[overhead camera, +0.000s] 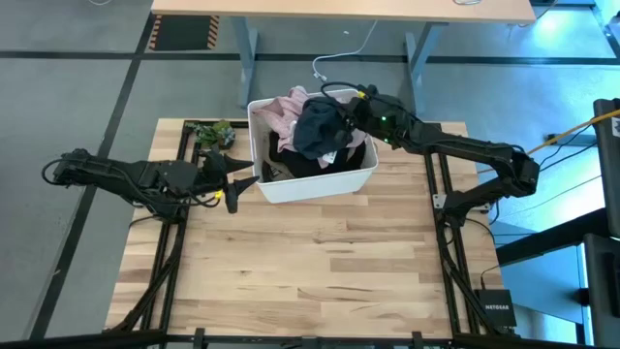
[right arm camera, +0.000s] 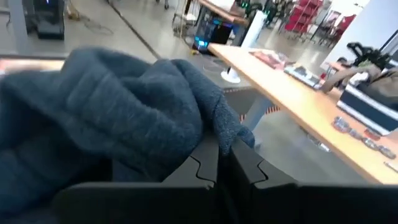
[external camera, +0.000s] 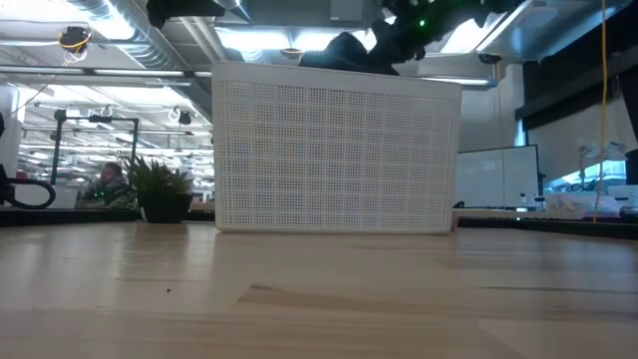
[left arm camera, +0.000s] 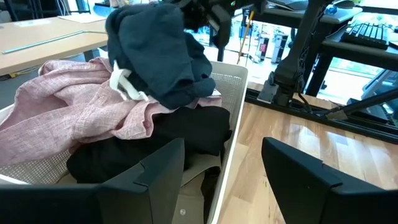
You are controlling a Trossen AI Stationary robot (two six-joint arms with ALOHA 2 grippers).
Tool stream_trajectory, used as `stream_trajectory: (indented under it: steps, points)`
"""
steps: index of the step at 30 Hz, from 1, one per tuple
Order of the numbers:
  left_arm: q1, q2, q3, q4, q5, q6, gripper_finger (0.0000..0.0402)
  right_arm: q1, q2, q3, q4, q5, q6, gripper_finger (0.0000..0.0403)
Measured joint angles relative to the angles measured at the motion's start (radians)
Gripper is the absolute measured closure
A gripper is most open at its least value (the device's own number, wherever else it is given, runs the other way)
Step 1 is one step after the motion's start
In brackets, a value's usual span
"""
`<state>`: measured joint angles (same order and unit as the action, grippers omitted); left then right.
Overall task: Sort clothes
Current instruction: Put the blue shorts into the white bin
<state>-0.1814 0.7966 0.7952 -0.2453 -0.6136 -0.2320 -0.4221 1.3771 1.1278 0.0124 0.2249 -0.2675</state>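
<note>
A white plastic bin [overhead camera: 320, 179] stands at the table's far middle, holding a pale pink garment [left arm camera: 81, 106], a black garment [left arm camera: 155, 143] and an olive-grey one [left arm camera: 199, 165]. My right gripper [overhead camera: 354, 107] is over the bin, shut on a dark navy garment [overhead camera: 320, 126], also in the left wrist view [left arm camera: 161, 56]. My left gripper [overhead camera: 242, 179] is open, at the bin's left wall, touching nothing. The olive-grey garment lies partly under the black one. My right gripper pinches a bunched fold of the navy garment [right arm camera: 217, 134] between its two shut fingers. It comes from the table's right, over the bin. The garment hangs bunched below the fingers; its lower part [left arm camera: 180, 93] rests on the pink and black garments.
A small potted plant [overhead camera: 215, 134] stands left of the bin at the table's far edge. A desk [overhead camera: 339, 10] lies beyond the table. Bare wood spreads across the table's near half [overhead camera: 310, 281].
</note>
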Motion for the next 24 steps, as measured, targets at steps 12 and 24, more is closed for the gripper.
stream_trajectory:
  steps: [12, 24]
  points:
    - [0.0, 0.0, 0.0, -0.001, 0.0, 0.005, 0.0192, 0.002, 0.041, 0.0, -0.012, 0.005, 0.013, 0.032]
    - [0.0, 0.0, 0.0, -0.002, 0.0, 0.001, 0.0192, 0.003, 0.041, 0.0, -0.016, 0.01, 0.012, 0.0187]
